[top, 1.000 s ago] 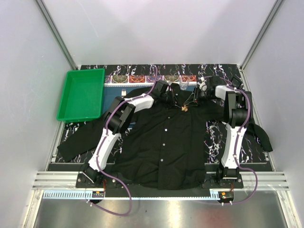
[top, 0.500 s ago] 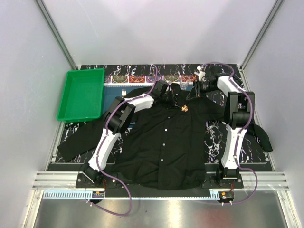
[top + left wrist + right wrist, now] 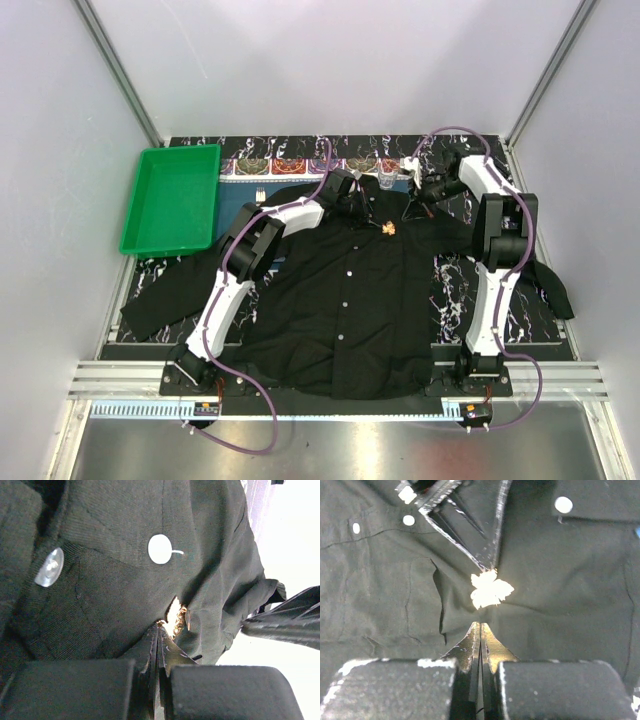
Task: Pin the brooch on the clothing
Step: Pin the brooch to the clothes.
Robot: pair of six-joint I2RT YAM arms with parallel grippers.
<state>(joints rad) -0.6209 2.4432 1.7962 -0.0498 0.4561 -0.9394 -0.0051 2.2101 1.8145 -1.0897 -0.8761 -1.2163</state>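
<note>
Since a second ago, our right arm has drawn the right gripper (image 3: 415,197) back from the brooch (image 3: 490,590) toward the far right, while our left arm has stayed put. We see the dark marbled counter (image 3: 450,290) carrying the clothing (image 3: 340,300), a black shirt spread flat with its collar at the far side. A green tray (image 3: 170,200) lies at the counter's far left corner, and a patterned placemat (image 3: 290,165) shows beyond the collar. The left gripper (image 3: 158,630) reaches over the chest, its jaws closed tip to tip at the brooch's edge, where the cloth puckers. We cannot tell whether they nip pin or cloth. Our right jaws are pressed together on nothing, near the brooch but apart from it. The golden leaf-shaped brooch sits on the shirt front just below the collar, near a white button (image 3: 160,549).
</note>
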